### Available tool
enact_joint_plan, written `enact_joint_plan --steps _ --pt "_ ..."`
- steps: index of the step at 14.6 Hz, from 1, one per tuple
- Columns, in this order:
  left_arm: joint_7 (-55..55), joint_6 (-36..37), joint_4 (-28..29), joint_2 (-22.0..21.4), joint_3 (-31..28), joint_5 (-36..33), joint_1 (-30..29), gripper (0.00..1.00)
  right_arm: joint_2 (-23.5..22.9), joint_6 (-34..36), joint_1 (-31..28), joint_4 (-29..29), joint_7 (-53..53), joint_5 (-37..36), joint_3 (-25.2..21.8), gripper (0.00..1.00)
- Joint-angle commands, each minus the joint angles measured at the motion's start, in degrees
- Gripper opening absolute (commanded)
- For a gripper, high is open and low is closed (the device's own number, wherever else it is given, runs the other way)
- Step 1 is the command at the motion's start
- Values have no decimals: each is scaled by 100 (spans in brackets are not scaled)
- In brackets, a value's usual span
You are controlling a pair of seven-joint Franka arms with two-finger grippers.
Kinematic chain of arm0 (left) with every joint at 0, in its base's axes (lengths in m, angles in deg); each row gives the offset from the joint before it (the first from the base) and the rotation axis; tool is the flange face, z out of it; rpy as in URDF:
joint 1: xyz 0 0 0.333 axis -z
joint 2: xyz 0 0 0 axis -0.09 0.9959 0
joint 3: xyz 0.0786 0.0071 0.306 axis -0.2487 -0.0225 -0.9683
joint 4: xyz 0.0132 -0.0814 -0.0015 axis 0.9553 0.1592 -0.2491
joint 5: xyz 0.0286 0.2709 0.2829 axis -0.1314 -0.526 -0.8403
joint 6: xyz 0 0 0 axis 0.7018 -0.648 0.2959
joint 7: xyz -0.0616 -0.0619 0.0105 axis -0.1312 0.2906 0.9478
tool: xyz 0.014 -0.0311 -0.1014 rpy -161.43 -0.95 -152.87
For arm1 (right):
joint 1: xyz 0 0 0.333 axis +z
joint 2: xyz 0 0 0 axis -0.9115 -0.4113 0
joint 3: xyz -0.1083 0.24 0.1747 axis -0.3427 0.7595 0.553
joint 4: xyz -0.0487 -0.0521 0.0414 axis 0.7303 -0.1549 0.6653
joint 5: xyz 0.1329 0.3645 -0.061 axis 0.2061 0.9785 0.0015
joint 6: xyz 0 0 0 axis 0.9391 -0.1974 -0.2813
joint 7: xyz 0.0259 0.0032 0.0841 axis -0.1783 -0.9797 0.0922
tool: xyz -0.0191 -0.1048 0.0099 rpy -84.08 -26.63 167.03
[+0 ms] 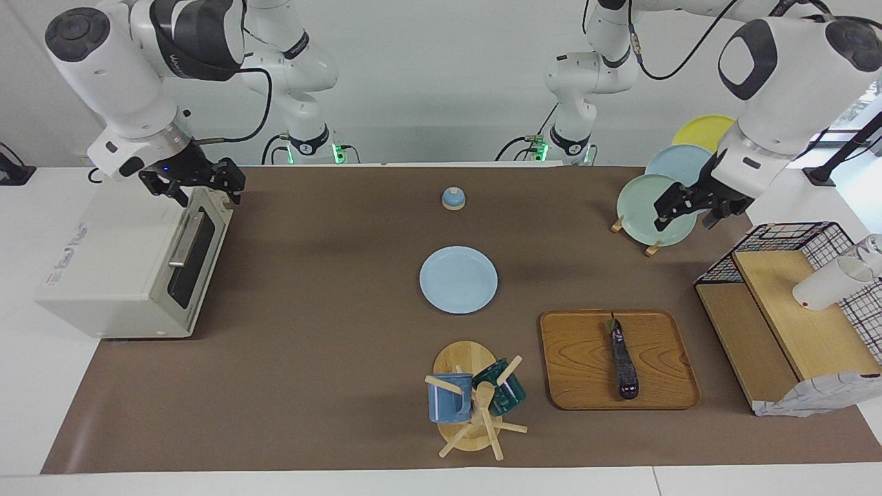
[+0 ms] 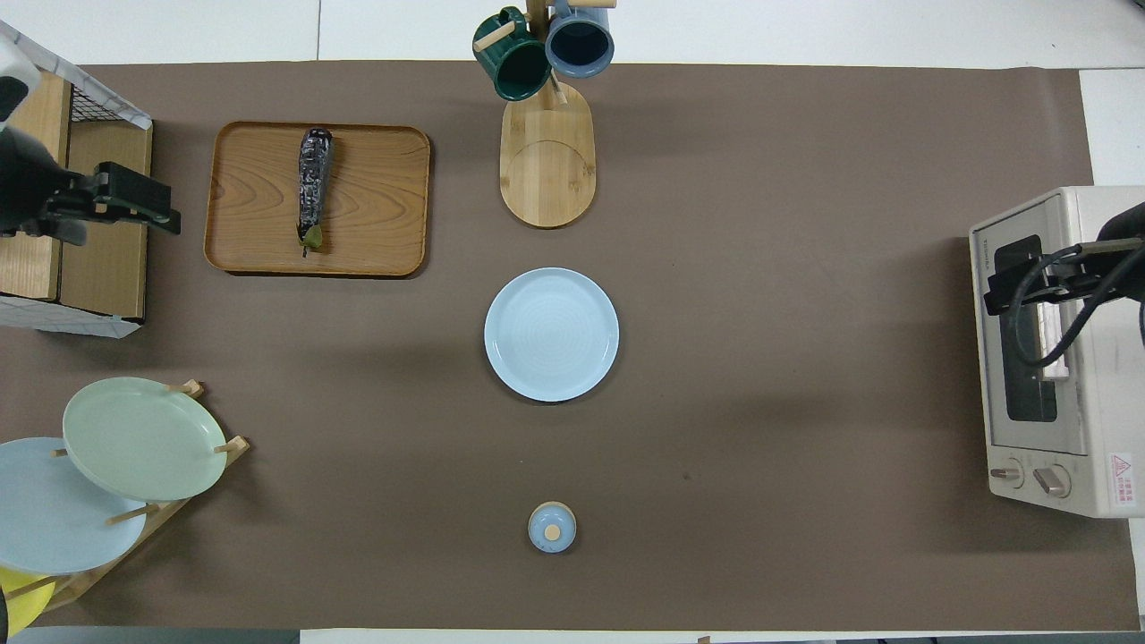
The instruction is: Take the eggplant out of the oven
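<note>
My white table (image 1: 21,413) carried a broad brown mat (image 1: 331,386), a plain pale grey wall (image 1: 427,76) rose at my back, and daylight entered by a window (image 1: 854,96) at my left arm's end.

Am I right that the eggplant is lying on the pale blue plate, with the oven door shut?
Not quite: the eggplant lies on the wooden tray, as the facing view shows; the pale blue plate is bare. The oven door is indeed shut.
</note>
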Motion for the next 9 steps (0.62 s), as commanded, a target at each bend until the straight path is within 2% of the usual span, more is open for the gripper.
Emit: enact_joint_plan --steps 1,4,9 --pt "74 13 909 -623 17 -100 24 100 85 -100 -136 90 36 139 11 100" --pt "83 -22 1280 -835 17 -100 33 100 85 -109 -216 99 71 147 11 100" --pt "109 276 1035 -844 44 -265 50 100 76 -109 -155 90 159 147 29 100"
